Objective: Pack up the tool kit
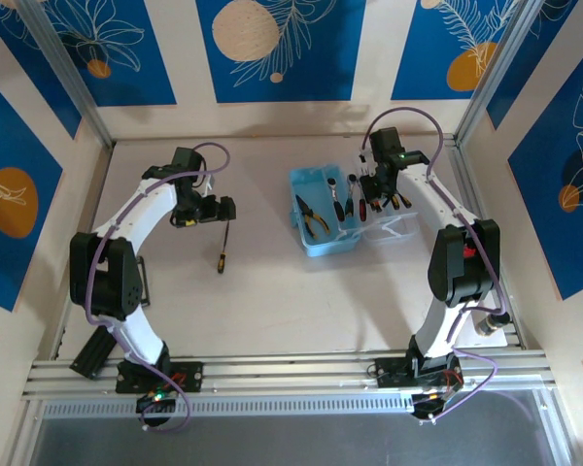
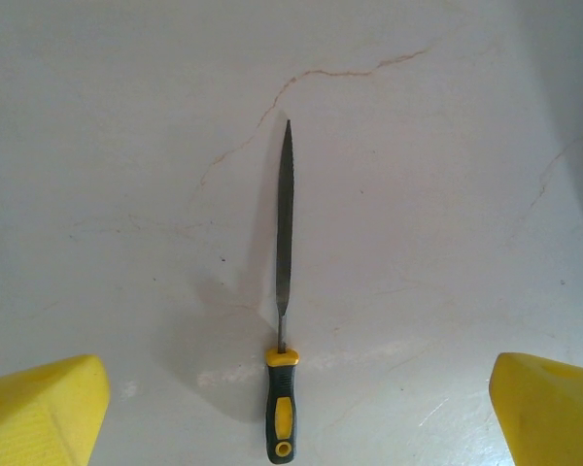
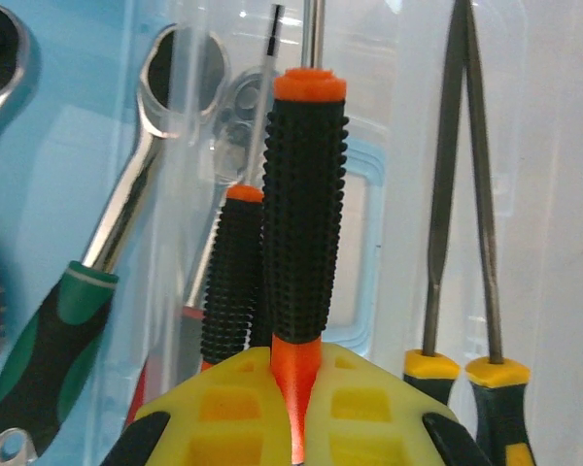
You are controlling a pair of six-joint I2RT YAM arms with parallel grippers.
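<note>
A: Two grippers, what has each got?
B: The left gripper (image 1: 223,208) is spread wide above a yellow-and-black file (image 2: 284,223) lying on the table (image 1: 272,301), left side. The right gripper (image 3: 296,417) pinches a black ribbed screwdriver (image 3: 304,204) by its orange end.
A: And the case (image 1: 302,179)?
B: Open, just right of centre, pliers (image 1: 311,216) inside. The screwdriver seems to hang over its clear half.
</note>
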